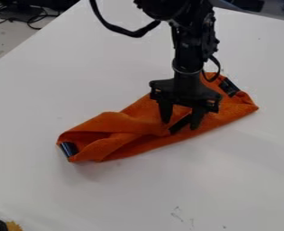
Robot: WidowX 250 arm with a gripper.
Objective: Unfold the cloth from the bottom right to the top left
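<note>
Right under the gripper [180,124], I have the orange cloth [111,135] on the table [59,97], bunched into a long strip. From the gripper, its longer stretch runs to lower left, its shorter one to upper right. The fingers stand spread, a dark patch [179,124] of the cloth between them (whether they touch fabric, I can't tell from here). Unfolding toward the gripper's upper left means pulling across that long axis, so I judge I need a loose layer, not the whole bundle.
</note>
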